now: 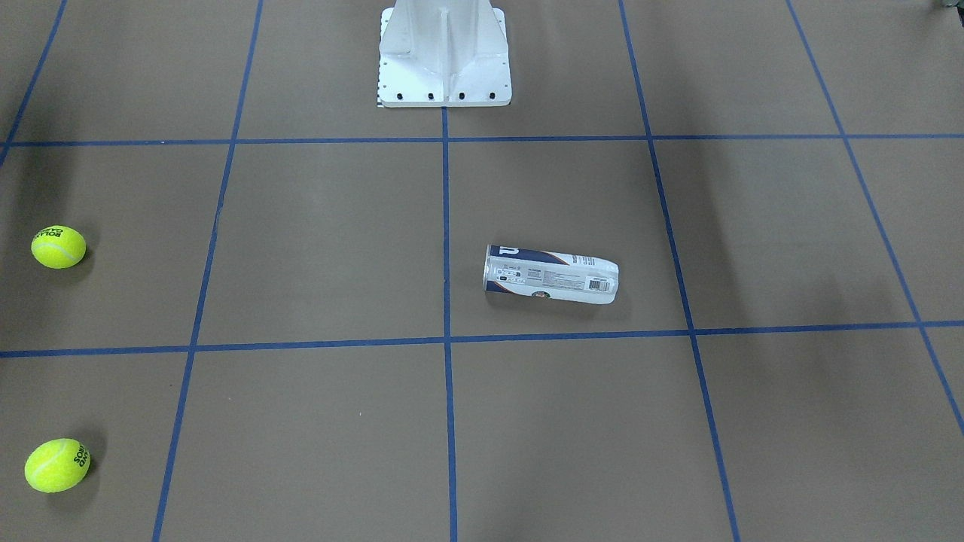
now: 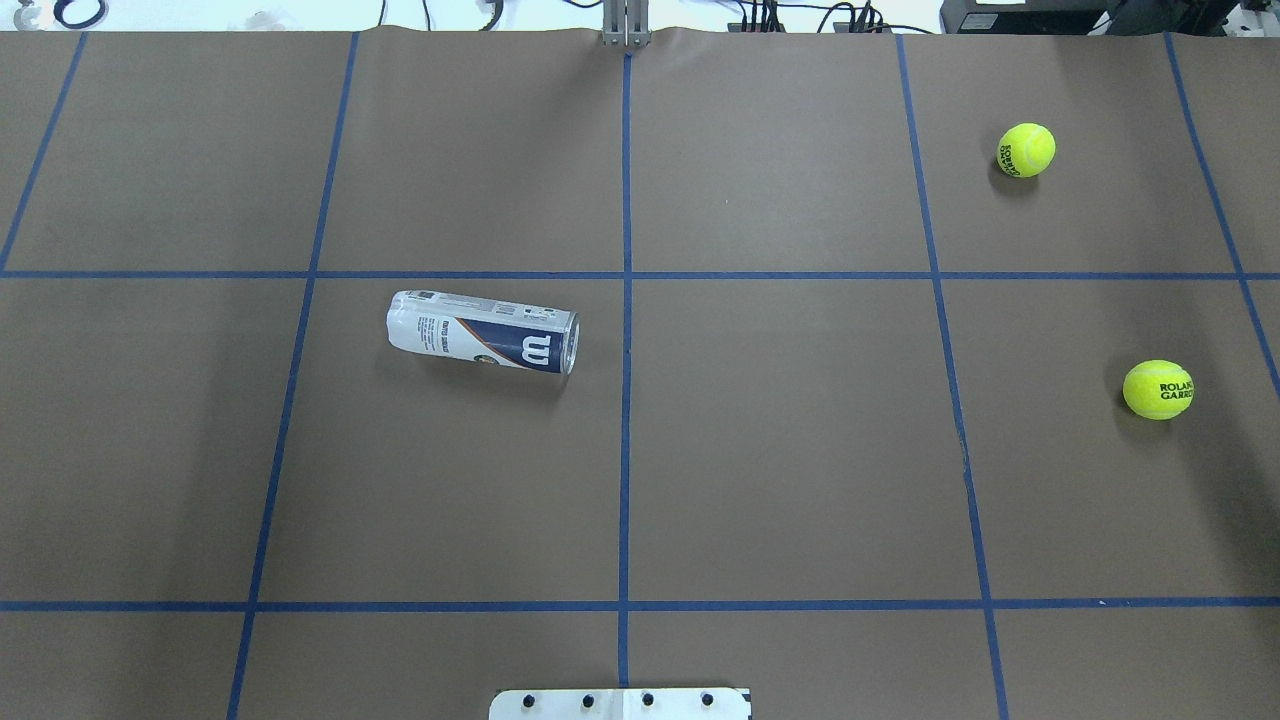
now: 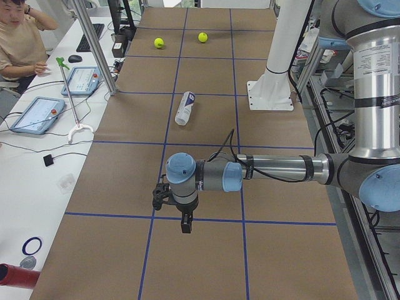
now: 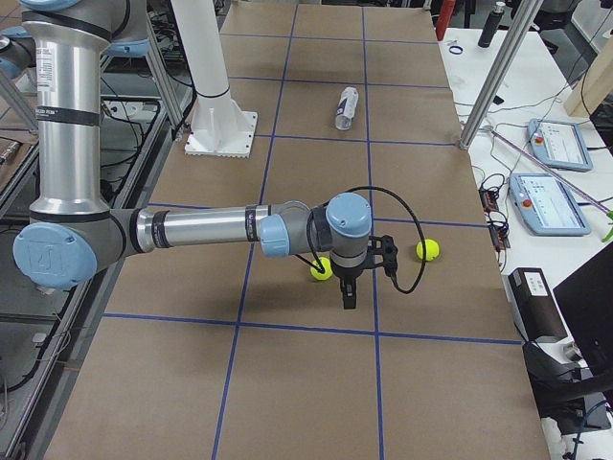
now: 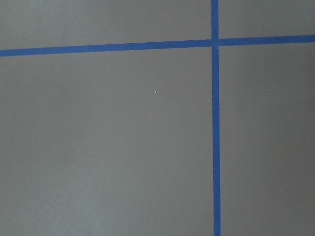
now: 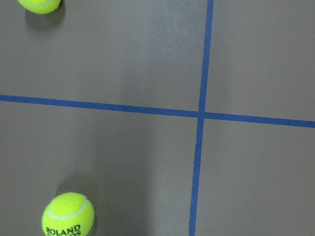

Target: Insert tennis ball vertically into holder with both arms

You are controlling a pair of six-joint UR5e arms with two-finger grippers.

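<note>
Nothing of the job was done yet. The clear plastic ball tube with the navy and white label [image 2: 483, 331] lay flat on its side on the brown paper desk with blue tape lines [image 2: 780, 450]. It was on the robot's left half, just beside the middle line, and nothing was inside it as far as I could see. The end with the big W pointed at that line and looked like the open end.

The two fuzzy yellow tennis balls sat on the robot's right half, well apart from the tube. One ball [image 2: 1026, 150] was farther from the robot and the other ball [image 2: 1158, 389] was closer.

The black left pincer [image 3: 185, 225] hung over bare desk, well apart from the tube, with nothing in it. The black right pincer [image 4: 347, 297] hung near the two balls and touched neither. Only the side views showed the pincers, so I could not tell if they were open or closed.

I think everything was left to do: stand the tube up, hold it steady, pick a ball, and drop it in from the top.
</note>
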